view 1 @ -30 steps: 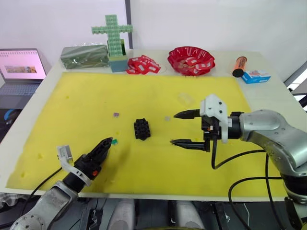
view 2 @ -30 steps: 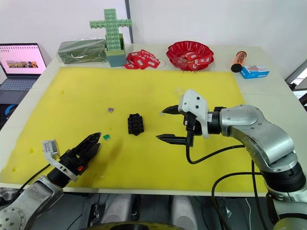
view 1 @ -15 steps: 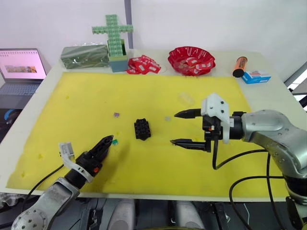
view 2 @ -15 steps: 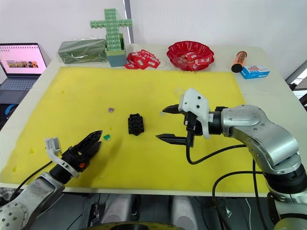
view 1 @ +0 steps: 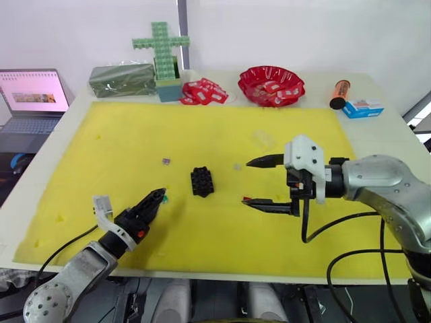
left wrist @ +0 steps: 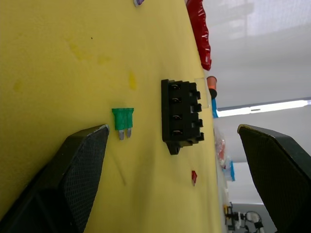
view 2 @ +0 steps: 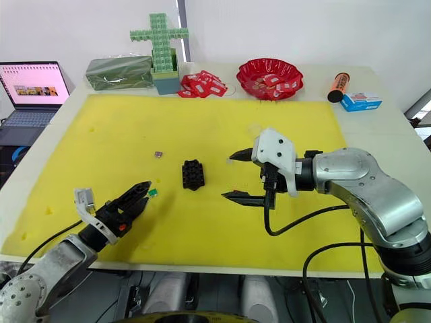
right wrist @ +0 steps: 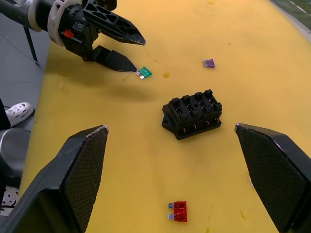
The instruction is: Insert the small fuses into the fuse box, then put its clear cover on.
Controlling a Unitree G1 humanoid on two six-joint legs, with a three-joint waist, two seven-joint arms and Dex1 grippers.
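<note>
Left claw (view 2: 140, 194) spread, tips flanking green fuse (view 2: 153, 192) for pickup, fuse box (view 2: 192, 174) at its 2 o'clock on the yellow mat (view 2: 101, 134); right claw (view 2: 237, 176) gapes empty, standing by.

A yellow mat (view 1: 202, 128) on the table (view 1: 387, 128) carries the fuse box (view 1: 201, 182) and scattered fuses (right wrist: 144, 72).
</note>
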